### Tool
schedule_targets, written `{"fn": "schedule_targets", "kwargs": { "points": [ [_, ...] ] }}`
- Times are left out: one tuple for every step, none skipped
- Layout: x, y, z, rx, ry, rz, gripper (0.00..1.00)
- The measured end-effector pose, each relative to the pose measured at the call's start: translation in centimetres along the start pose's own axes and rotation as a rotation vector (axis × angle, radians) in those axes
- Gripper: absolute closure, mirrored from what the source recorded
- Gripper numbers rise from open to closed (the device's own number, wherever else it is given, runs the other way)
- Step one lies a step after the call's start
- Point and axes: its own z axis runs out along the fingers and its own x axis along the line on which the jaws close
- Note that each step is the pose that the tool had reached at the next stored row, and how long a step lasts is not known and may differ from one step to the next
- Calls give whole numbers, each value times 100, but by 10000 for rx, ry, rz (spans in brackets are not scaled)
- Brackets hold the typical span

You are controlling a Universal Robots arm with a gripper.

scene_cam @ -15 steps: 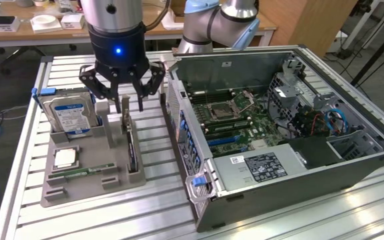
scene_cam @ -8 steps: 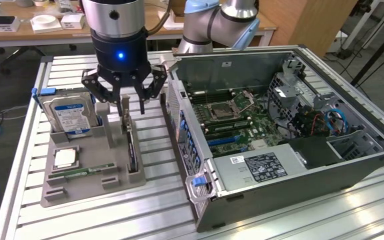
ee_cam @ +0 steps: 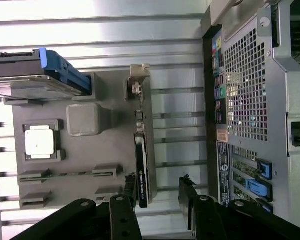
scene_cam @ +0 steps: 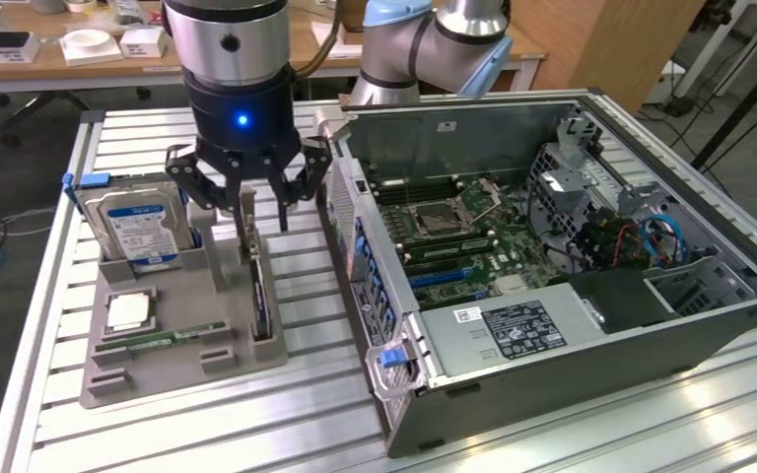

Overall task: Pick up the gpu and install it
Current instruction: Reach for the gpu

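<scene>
gpu point(scene_cam: 263, 301) edge-on, face hidden, tool point(scene_cam: 249, 209) spread wide above it

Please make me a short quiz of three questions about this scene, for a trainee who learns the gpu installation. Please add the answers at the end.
1. True or false: the gpu is already seated inside the computer case.
2. Choose one. The jaws of the gripper are: A) open; B) shut with nothing between them; C) shut on the gpu.
3. Short answer: over which part in the grey tray does the gripper hang?

Key:
1. False. It stands on its edge in the grey tray, outside the case.
2. A.
3. The gpu.
</scene>
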Motion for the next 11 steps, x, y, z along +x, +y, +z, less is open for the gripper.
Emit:
{"fn": "schedule_targets", "kwargs": {
  "points": [
    [-3, -4, 9, 0, 0, 0, 53],
    [-5, -8, 17, -1, 0, 0, 53],
    [-8, -12, 25, 0, 0, 0, 53],
    [-11, -16, 33, -1, 0, 0, 53],
    [-14, -20, 41, 0, 0, 0, 53],
    [-16, -24, 49, 0, 0, 0, 53],
    [-18, -28, 58, -1, 0, 0, 53],
    [-19, -32, 66, 0, 0, 0, 53],
    [-20, -35, 74, 1, 0, 1, 53],
    [-22, -38, 82, 0, 0, 1, 53],
    [-23, -41, 90, 0, 0, 1, 53]
  ]
}}
